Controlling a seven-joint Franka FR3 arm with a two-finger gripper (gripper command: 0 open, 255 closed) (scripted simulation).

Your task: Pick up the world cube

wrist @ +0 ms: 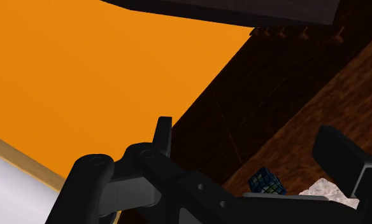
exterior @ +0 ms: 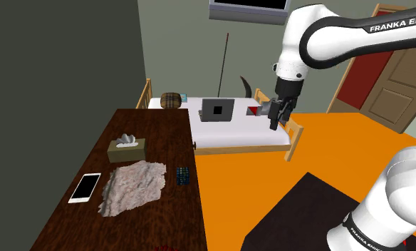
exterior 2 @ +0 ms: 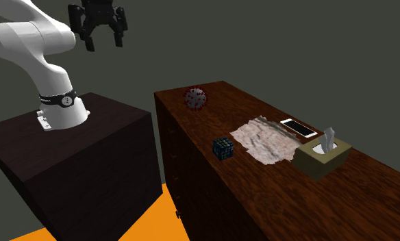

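Note:
The world cube (exterior: 182, 175) is a small dark cube with coloured tiles, resting near the edge of the dark wooden table (exterior: 149, 121) beside a crumpled grey cloth (exterior: 132, 186). In the second exterior view the cube (exterior 2: 223, 147) sits at the table's near edge. My black gripper (exterior: 276, 118) hangs high over the orange floor, well away from the table toward the shoulder view's right. The gripper (exterior 2: 104, 37) is open with nothing between its fingers. In the wrist view the cube (wrist: 266, 182) lies far beyond the open gripper (wrist: 251, 149), next to the cloth (wrist: 328, 191).
On the table lie a tissue box (exterior: 126, 148), a white phone (exterior: 85, 187) and a spiky reddish ball (exterior 2: 196, 98). A bed (exterior: 235, 132) with a laptop (exterior: 218, 110) stands behind. My dark stand (exterior 2: 68, 157) sits beside the table, across a strip of orange floor (exterior: 249, 185).

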